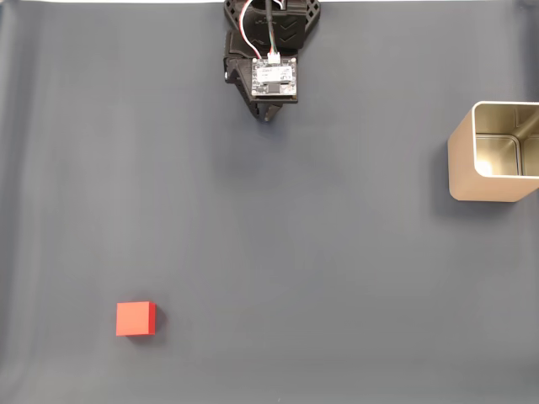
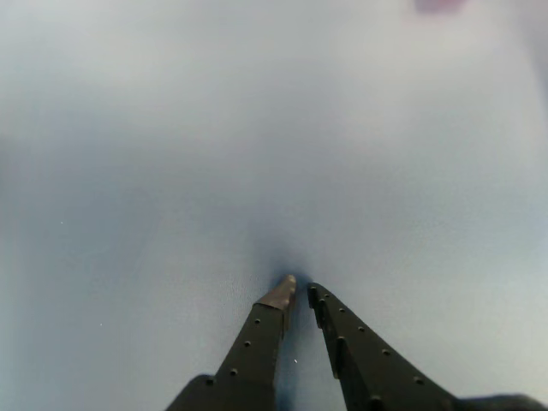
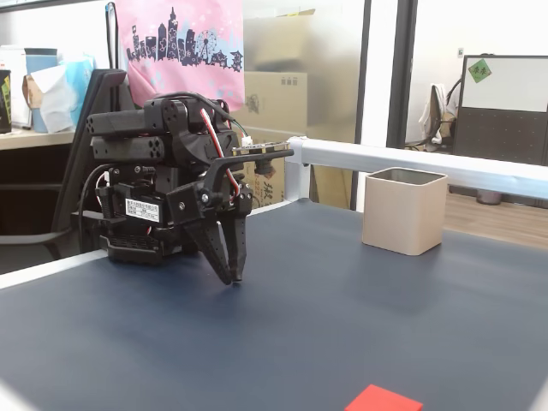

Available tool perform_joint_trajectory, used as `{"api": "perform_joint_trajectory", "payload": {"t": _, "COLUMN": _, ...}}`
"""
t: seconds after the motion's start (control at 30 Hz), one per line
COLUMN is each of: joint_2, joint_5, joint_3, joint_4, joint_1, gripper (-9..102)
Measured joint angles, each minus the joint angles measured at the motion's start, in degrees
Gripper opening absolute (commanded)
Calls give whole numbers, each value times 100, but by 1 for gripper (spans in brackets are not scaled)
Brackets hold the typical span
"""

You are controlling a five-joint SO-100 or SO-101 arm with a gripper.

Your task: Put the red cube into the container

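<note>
Red cube (image 3: 383, 399) sits at the mat's (image 1: 278, 252) near edge; container (image 3: 402, 211) at its right edge. Gripper (image 2: 300, 289) fingers pressed together, folded back: spread them wide, descend squarely over the cube.

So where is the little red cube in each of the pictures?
Fixed view from above: the red cube sits low on the left, far from the container at the right edge.
Wrist view: it cannot be made out.
Fixed view from the side: bottom edge, right of centre.
Shared landmark: the container.
</note>
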Motion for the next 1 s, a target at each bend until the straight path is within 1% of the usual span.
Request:
{"api": "perform_joint_trajectory", "payload": {"t": 0.77, "joint_2": 0, "joint_5": -35, "joint_3": 0, "joint_4": 0, "joint_1": 0, "gripper": 2}}
{"api": "perform_joint_trajectory", "payload": {"t": 0.87, "joint_2": 0, "joint_5": -149, "joint_3": 0, "joint_4": 0, "joint_1": 0, "gripper": 0}}
{"api": "perform_joint_trajectory", "payload": {"t": 0.93, "joint_2": 0, "joint_5": -185, "joint_3": 0, "joint_4": -35, "joint_1": 0, "gripper": 0}}
{"api": "perform_joint_trajectory", "payload": {"t": 1.0, "joint_2": 0, "joint_5": -176, "joint_3": 0, "joint_4": -413, "joint_1": 44, "gripper": 0}}
